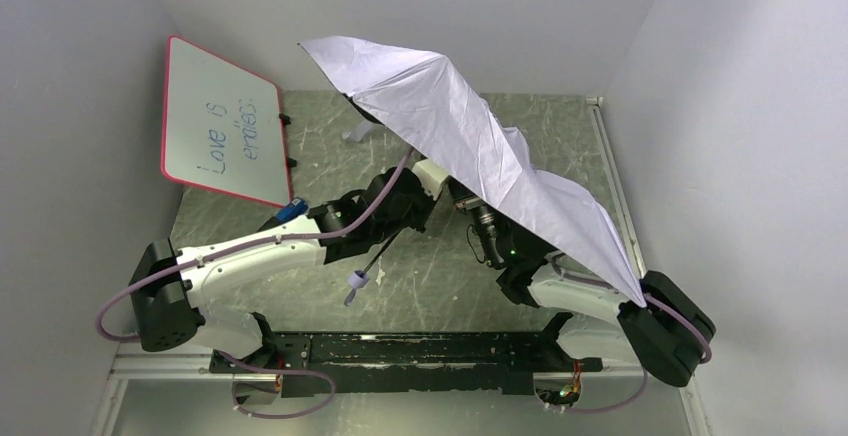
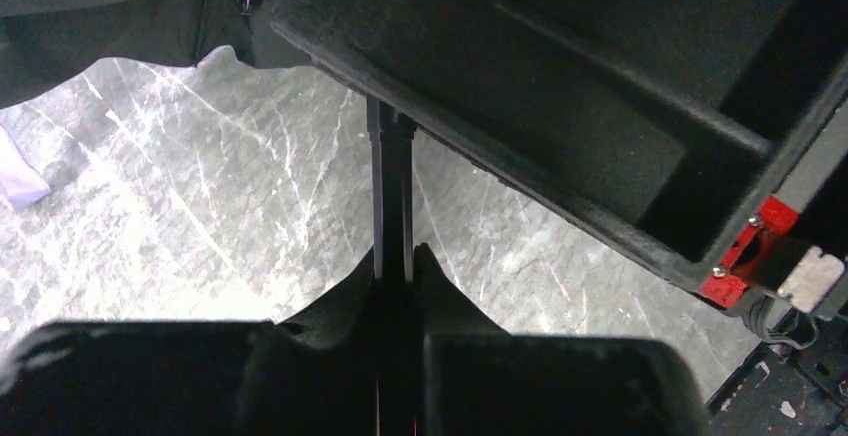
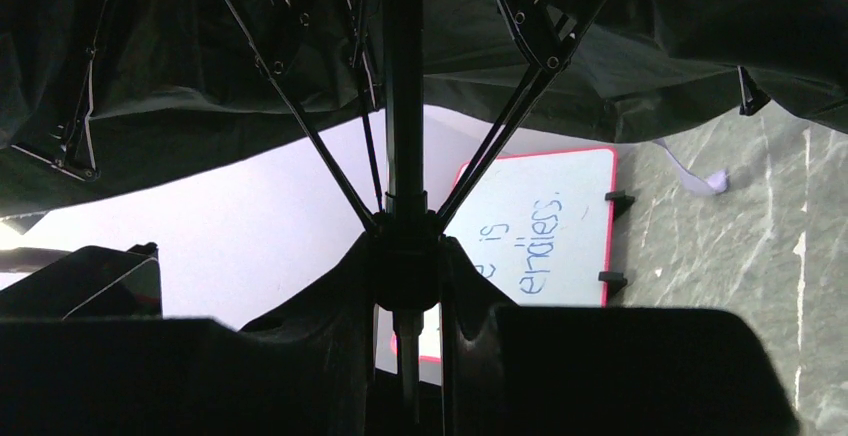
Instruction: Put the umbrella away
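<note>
fingers (image 2: 447,294) of the left gripper (image 2: 392,264) pinch the thin shaft (image 2: 391,171) of the umbrella (image 1: 470,146); fingers of the right gripper (image 3: 405,256) clamp the hub (image 3: 403,218) where the ribs (image 3: 300,126) meet, open canopy (image 3: 180,46) spreading just beyond them, handle (image 1: 357,280) hanging behind the left fingers.

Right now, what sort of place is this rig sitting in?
Probably a robot test cell in a lab: plain white walls close in a grey marbled table on three sides, a black mounting rail runs along its near edge, and a red-framed whiteboard leans at the left.
</note>
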You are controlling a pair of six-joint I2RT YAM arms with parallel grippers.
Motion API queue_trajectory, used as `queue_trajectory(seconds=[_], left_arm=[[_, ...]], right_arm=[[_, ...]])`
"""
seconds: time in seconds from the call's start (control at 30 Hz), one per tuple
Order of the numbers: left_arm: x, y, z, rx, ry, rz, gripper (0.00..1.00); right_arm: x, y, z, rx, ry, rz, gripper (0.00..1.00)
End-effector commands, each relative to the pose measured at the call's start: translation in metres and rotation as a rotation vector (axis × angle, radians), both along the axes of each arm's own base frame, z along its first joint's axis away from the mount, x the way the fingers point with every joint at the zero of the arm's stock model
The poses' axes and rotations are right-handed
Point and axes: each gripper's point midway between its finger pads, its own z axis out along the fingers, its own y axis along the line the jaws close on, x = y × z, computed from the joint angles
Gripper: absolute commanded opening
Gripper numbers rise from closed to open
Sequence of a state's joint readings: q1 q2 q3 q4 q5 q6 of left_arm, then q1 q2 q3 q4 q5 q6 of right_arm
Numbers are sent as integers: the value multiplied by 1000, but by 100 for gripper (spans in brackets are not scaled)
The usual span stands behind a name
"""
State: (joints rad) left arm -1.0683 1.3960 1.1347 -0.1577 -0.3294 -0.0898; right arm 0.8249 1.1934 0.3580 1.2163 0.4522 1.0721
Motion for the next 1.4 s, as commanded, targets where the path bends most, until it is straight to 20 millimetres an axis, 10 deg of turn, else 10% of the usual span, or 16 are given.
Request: queue_trajectory(seconds=[0.0,0.3,0.77,1.0,1.37], left_arm=[[14,-16,79,-222,-150,11,5],[10,-21,79,-222,-146,-29,37],[5,-27,77,-221,-137,-67,33],[3,-29,78,-228,-135,-79,6],[4,-27,78,-235,-127,-59,5]], right_arm=[[6,-4,-29,-97,117,-51,0],[20,-54,36,54,77,-224,0],[34,-102,110,55,-74,-310,0],[30,-96,116,-42,-95,-296,0],[16,-50,58,-202,20,-128,0]])
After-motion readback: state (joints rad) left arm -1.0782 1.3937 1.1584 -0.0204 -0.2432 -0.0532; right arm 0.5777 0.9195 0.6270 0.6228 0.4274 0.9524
